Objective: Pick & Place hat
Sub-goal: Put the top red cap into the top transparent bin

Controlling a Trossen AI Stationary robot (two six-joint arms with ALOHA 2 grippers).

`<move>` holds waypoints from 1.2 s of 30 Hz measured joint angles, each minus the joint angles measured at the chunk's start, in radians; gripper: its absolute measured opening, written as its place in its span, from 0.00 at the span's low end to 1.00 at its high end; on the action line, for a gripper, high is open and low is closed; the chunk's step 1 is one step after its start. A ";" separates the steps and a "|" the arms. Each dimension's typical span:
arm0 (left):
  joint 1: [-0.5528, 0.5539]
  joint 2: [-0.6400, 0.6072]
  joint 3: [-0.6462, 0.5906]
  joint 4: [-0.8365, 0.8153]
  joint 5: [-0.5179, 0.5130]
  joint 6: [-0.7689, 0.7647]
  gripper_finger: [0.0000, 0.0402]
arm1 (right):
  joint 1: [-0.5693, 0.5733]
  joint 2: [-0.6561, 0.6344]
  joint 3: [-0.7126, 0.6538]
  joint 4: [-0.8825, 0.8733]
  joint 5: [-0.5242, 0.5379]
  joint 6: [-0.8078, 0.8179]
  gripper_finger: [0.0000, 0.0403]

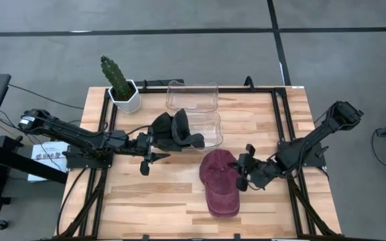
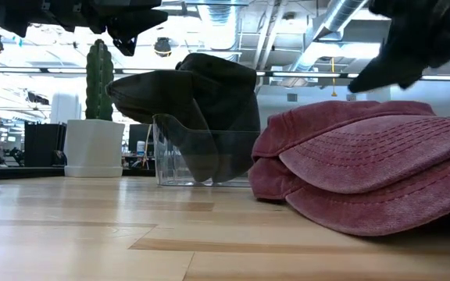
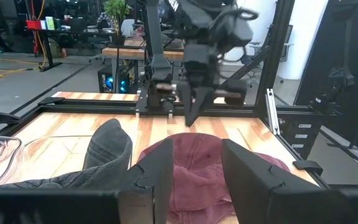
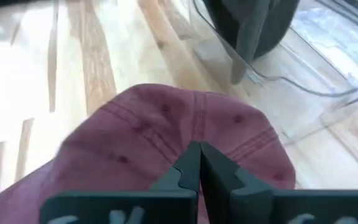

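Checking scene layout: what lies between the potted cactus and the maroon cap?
In the high view, the clear bins and the dark hat sit between cactus and maroon cap.

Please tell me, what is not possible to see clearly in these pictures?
- Whether the shut right gripper pinches fabric of the red cap: right wrist view, the fingers cover the contact.
- The red cap's brim end: low view, cut off at the picture's edge.
- Inside of the clear bin: high view, the dark cap covers it.

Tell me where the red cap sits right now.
In the high view the red cap lies on the table's right-centre, just in front of the clear bin, with the right gripper at its right edge.
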 joint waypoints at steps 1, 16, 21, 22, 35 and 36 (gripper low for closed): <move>0.000 0.000 0.000 0.000 0.000 0.000 0.33 | 0.003 0.000 0.027 -0.052 -0.002 0.009 0.00; 0.000 0.000 0.000 0.001 0.000 0.000 0.33 | -0.071 0.000 0.113 -0.383 -0.130 0.274 0.34; 0.000 0.000 0.000 0.001 0.000 0.000 0.33 | -0.091 0.015 0.111 -0.383 -0.129 0.257 0.52; 0.000 0.000 0.000 0.001 0.000 0.000 0.33 | -0.092 0.024 0.111 -0.384 -0.129 0.248 0.54; 0.000 0.000 0.000 0.003 0.000 0.000 0.33 | -0.174 0.240 0.110 -0.345 -0.202 0.205 0.52; 0.000 0.000 0.000 0.003 0.000 0.000 0.33 | -0.183 0.245 0.110 -0.339 -0.225 0.207 0.48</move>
